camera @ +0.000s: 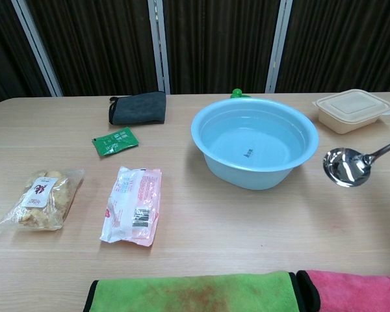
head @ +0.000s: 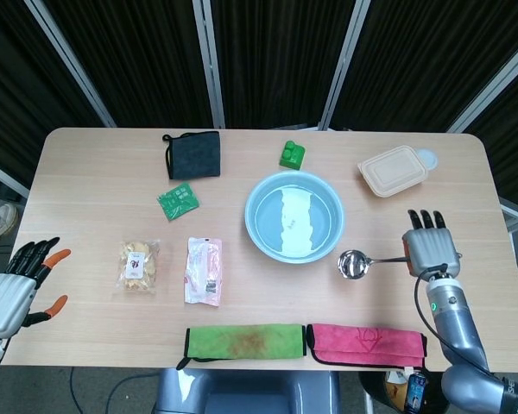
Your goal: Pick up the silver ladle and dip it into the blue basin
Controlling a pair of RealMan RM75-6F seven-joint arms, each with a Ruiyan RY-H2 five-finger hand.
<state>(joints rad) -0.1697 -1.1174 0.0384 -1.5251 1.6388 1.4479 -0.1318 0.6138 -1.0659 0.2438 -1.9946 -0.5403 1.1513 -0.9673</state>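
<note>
My right hand [head: 430,250] grips the handle of the silver ladle [head: 356,264] and holds it above the table, bowl pointing left. The ladle bowl [camera: 346,168] hangs just right of the blue basin [head: 293,216], close to its rim and outside it. The basin [camera: 254,149] holds water and sits at the table's middle. My left hand [head: 17,285] stays off the table's near left corner, fingers spread and holding nothing. The chest view shows neither hand.
A beige lidded box [head: 392,170] sits back right, a green block [head: 293,154] behind the basin. A dark cloth [head: 193,155], green sachet [head: 178,201], snack bag [head: 138,263] and pink packet [head: 204,270] lie left. Green towel [head: 244,340] and pink towel [head: 363,343] line the front edge.
</note>
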